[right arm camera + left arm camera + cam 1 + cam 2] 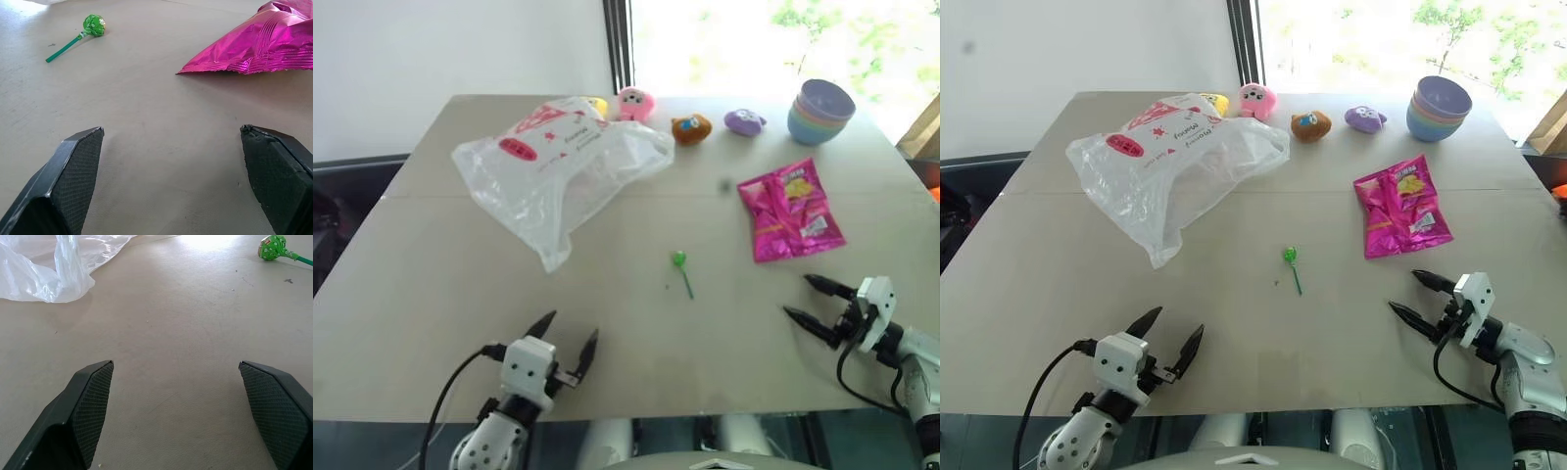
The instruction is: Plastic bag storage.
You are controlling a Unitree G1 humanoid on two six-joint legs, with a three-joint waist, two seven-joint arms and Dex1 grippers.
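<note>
We see the plastic bag (563,168) lying crumpled in the upper left of the head view, on the table (431,294). We judge it light, limp and slippery; a bunched fold near its lower tip offers the surest pinch. The left gripper (570,346), jaws spread and empty, sits at lower left, well apart below the bag. The right gripper (812,304), likewise spread, sits at lower right, farther off.

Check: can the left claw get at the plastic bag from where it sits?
Probably yes. The left claw is open at the near table edge, and only bare table lies between it and the plastic bag's near corner. The lollipop sits off to the side. Reach itself is unconfirmed.
</note>
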